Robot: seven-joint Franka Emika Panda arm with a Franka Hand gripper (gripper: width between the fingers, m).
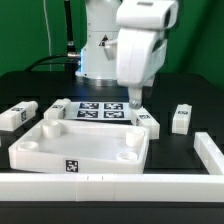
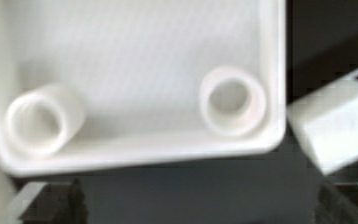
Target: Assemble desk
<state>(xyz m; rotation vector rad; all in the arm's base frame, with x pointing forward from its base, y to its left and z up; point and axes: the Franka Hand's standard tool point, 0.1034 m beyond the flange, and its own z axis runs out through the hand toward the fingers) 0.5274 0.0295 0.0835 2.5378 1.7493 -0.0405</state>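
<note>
The desk top (image 1: pixel 85 148) is a white rimmed tray lying at the front centre, with a tag on its near wall. In the wrist view one end of the desk top (image 2: pixel 131 60) shows two round sockets (image 2: pixel 234 100). Small white block legs lie around it: two at the exterior view's left (image 1: pixel 18 116) (image 1: pixel 55 111) and two at its right (image 1: pixel 148 122) (image 1: pixel 182 118). My gripper (image 1: pixel 135 102) hangs open over the tray's far right corner, close to one leg (image 2: pixel 345 125). Nothing is between the fingers of the gripper (image 2: pixel 194 205).
The marker board (image 1: pixel 100 110) lies flat behind the tray, under the arm. A long white rail wall (image 1: pixel 208 152) runs along the front and up the exterior view's right side. The table surface is black.
</note>
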